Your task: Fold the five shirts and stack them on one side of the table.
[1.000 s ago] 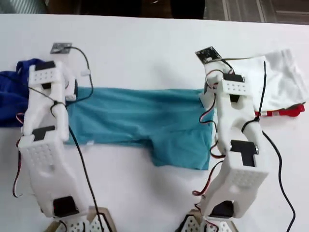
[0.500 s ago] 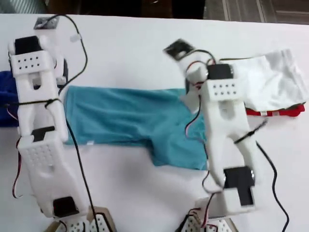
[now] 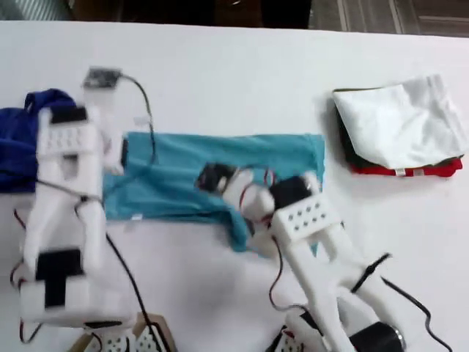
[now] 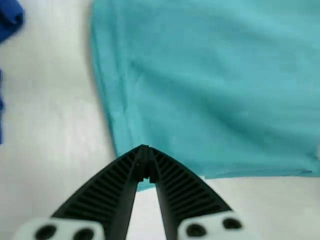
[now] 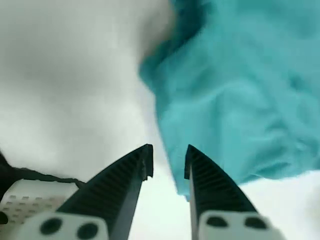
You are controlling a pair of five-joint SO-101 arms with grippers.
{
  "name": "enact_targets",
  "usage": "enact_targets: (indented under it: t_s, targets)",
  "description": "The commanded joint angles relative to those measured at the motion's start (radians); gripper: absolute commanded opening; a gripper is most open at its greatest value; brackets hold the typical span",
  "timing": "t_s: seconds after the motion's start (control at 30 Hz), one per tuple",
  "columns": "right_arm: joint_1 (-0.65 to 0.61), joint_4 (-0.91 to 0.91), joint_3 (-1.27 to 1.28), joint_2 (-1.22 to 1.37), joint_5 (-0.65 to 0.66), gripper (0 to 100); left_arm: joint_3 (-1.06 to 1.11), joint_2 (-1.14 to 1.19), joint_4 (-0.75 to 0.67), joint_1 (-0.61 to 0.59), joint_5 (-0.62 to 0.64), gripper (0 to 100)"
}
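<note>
Both arms have shifted. The right arm (image 3: pixel 322 249), earlier stretched out beside the folded pile, has swung inward and now lies low across the near edge of the wide teal cotton shirt (image 3: pixel 183 165). The left arm (image 3: pixel 62 191) has drawn back from the far left corner to the shirt's left end. The shirt's right end, covered before, now lies open to view.

The teal shirt is spread flat across the middle of the white table (image 3: pixel 220 73). In the left wrist view the left gripper (image 4: pixel 144 157) has its 2 black ribbed fingers pressed together, their tips at the shirt's hem; whether cloth is caught between them cannot be told. In the right wrist view the right gripper (image 5: pixel 168 160) has its fingers slightly parted and holds nothing, poised over the table just beside a rumpled edge of the teal cloth.

At the table's left edge lies a crumpled royal-blue shirt (image 3: pixel 18 150), just beside the left arm. On the right side sits a pile of 3: a folded white shirt (image 3: pixel 399 121) on top, a dark layer (image 3: pixel 343 143) under it, and a red shirt (image 3: pixel 425 170) at the bottom.
</note>
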Motion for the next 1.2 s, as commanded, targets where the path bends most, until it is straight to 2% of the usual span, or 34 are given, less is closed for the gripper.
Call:
enact_targets:
  t_s: [0.0,0.1,0.27,0.4,0.57,0.73,0.8,0.93,1.0,1.17]
  targets:
    - [-0.016,-0.114,0.149,-0.047,0.002,11.6,0.341,-0.150,-0.275,0.012,-0.008,3]
    - [0.002,-0.196,0.206,-0.047,0.002,12.1,0.395,-0.126,-0.339,0.012,-0.006,3]
    - [0.033,-0.274,0.239,-0.045,0.003,20.9,0.344,-0.011,-0.336,0.009,-0.006,3]
    - [0.039,-0.311,0.265,-0.045,0.003,19.5,0.283,0.092,-0.330,0.006,-0.006,3]
    - [0.042,-0.387,0.315,-0.028,0.003,19.1,0.183,0.175,-0.239,0.005,-0.006,3]
    - [0.073,-0.447,0.308,0.128,0.003,19.0,0.170,0.199,-0.235,0.005,-0.006,3]
    - [0.090,-0.414,0.249,0.206,0.003,15.9,0.170,0.199,-0.235,0.005,-0.006,3]
    - [0.088,-0.383,0.161,0.329,0.003,0.9,0.170,0.199,-0.235,0.005,-0.006,3]
    - [0.093,-0.351,0.110,0.387,0.003,3.5,0.170,0.199,-0.235,0.005,-0.006,3]
    - [0.117,-0.305,0.011,0.441,0.003,1.9,0.162,0.199,-0.235,-0.005,-0.006,3]
